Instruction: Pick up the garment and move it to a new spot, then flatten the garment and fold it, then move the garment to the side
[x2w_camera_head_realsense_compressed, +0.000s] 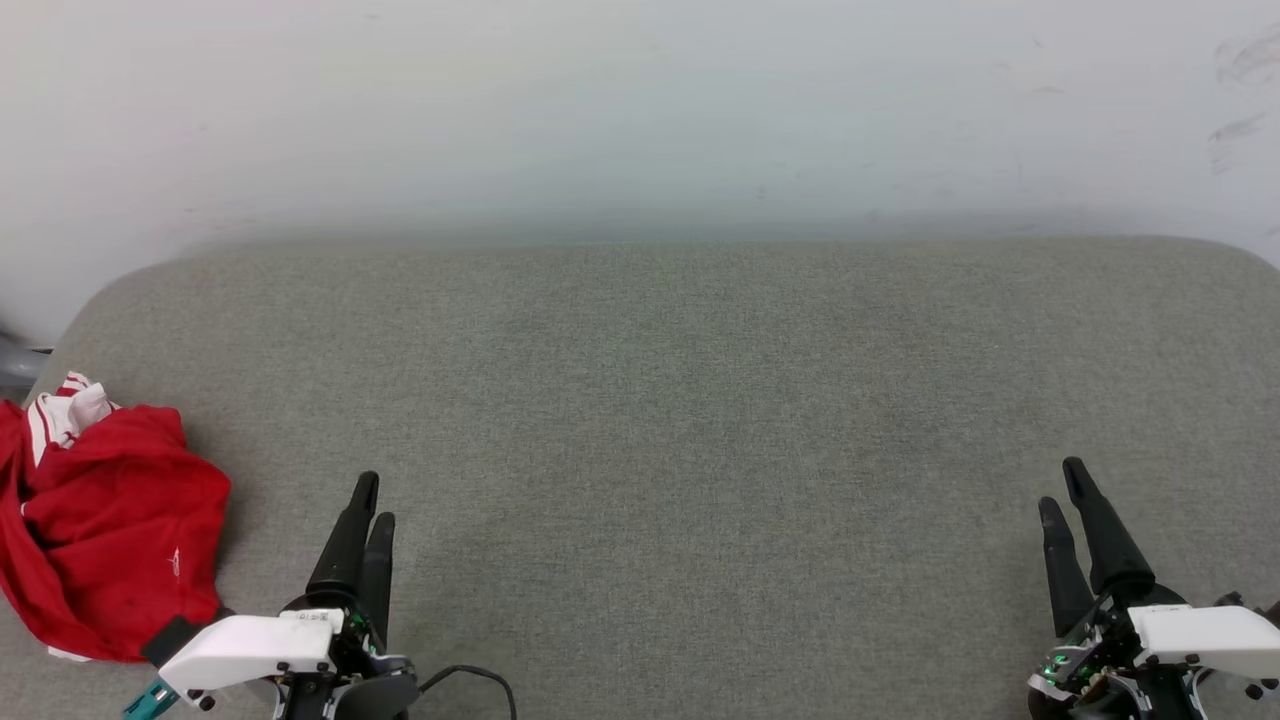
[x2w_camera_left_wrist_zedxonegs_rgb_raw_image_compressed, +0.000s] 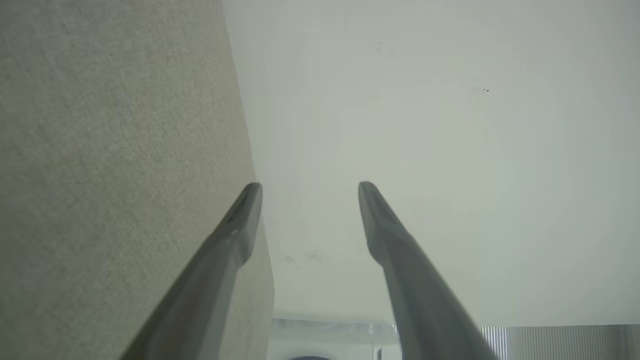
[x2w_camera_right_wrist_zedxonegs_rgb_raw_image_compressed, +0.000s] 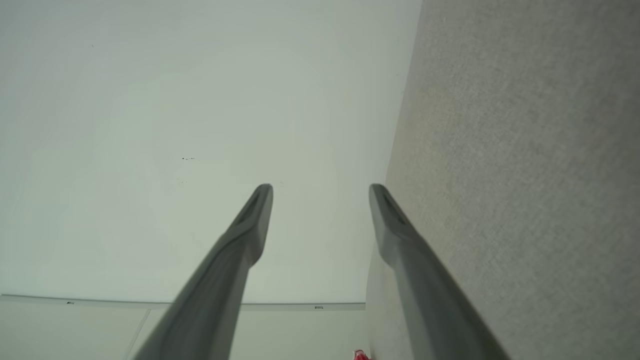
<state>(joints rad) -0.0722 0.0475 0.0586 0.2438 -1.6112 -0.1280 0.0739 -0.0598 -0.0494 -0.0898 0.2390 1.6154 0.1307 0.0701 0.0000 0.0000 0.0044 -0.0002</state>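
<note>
The left jaws and right jaws stand wide apart and empty over the grey padded surface (x2w_camera_head_realsense_compressed: 700, 400). The garment (x2w_camera_head_realsense_compressed: 110, 530) lies crumpled at the surface's left edge, beside the left jaws. It looks light, limp and probably slippery, so pinch a raised fold or the striped trim.

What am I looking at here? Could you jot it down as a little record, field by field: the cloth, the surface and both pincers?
item: garment, red, crumpled in a heap, white striped trim at its top
place: far left of the grey fabric surface
left side: left pincer open, empty, beside the garment
right side: right pincer open, empty, over bare fabric
backdrop: pale wall
task status: garment not yet picked up
</note>
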